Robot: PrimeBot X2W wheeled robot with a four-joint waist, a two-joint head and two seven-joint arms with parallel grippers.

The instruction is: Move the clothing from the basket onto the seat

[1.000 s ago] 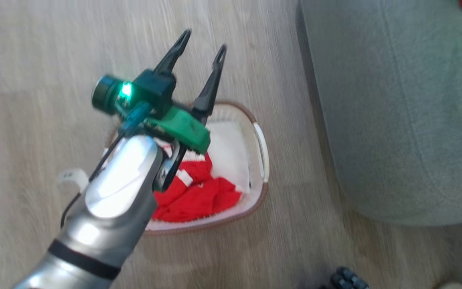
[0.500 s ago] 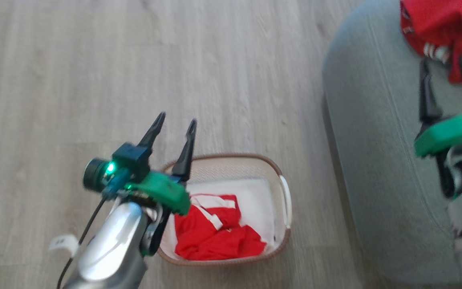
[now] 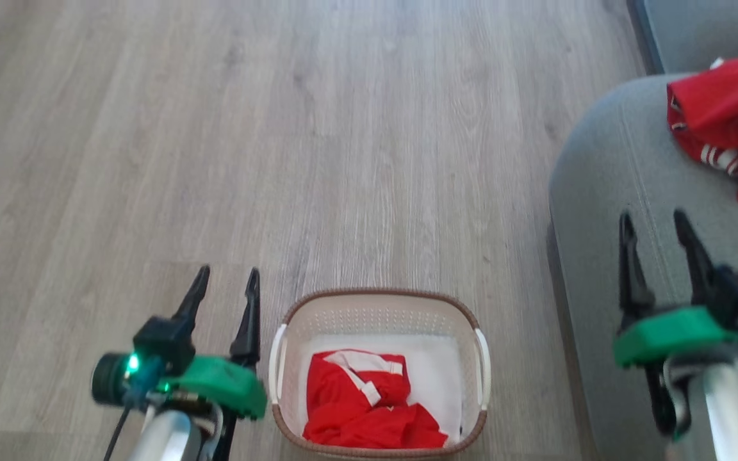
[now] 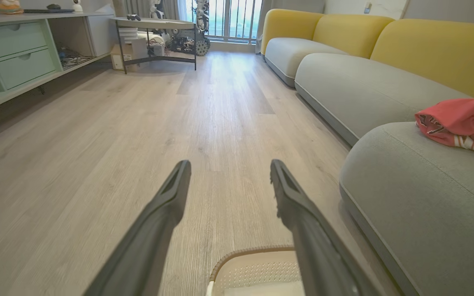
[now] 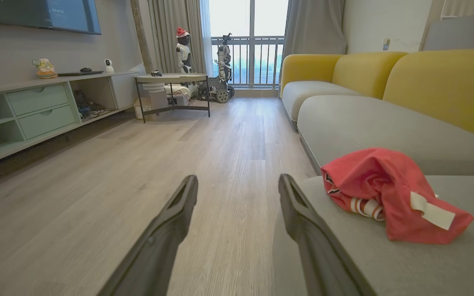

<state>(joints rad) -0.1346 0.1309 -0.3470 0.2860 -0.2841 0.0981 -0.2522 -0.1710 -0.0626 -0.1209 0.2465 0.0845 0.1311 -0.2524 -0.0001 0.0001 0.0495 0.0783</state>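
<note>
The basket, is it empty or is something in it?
Not empty. A crumpled red garment lies in the basket, covering part of its white bottom. A second garment lies on the sofa.

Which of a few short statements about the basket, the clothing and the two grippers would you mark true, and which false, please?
1. A red garment lies in the basket. True.
2. The right gripper is at the edge of the seat, jaws open. True.
3. The seat is bare. False: a second red garment lies on it.
4. The left gripper grips cloth. False: its jaws are open and empty.
5. The basket stands on the seat. False: it stands on the wooden floor, beside the seat.
</note>
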